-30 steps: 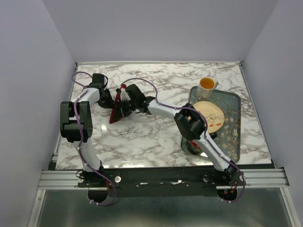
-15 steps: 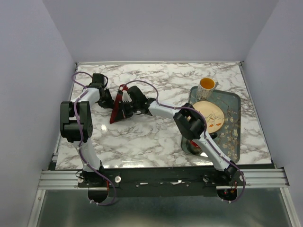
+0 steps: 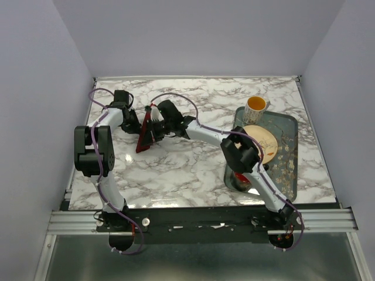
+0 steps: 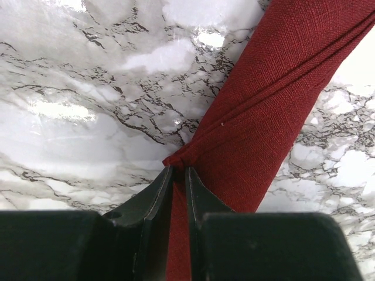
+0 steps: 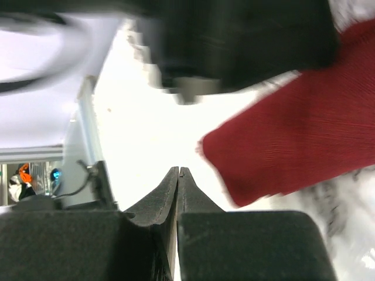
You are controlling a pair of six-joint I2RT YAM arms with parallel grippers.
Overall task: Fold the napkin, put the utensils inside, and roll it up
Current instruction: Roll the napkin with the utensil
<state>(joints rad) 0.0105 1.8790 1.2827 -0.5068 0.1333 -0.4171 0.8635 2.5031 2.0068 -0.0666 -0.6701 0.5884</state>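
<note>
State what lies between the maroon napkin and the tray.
Top view: only bare marble table between napkin and tray, with the right arm stretched across above it.

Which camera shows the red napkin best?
The left wrist camera. The napkin crosses that picture, with its weave and folds sharp, one end pinched in the left claw. From the top camera it is just a small dark red strip; the right wrist camera shows only a blurry end.
</note>
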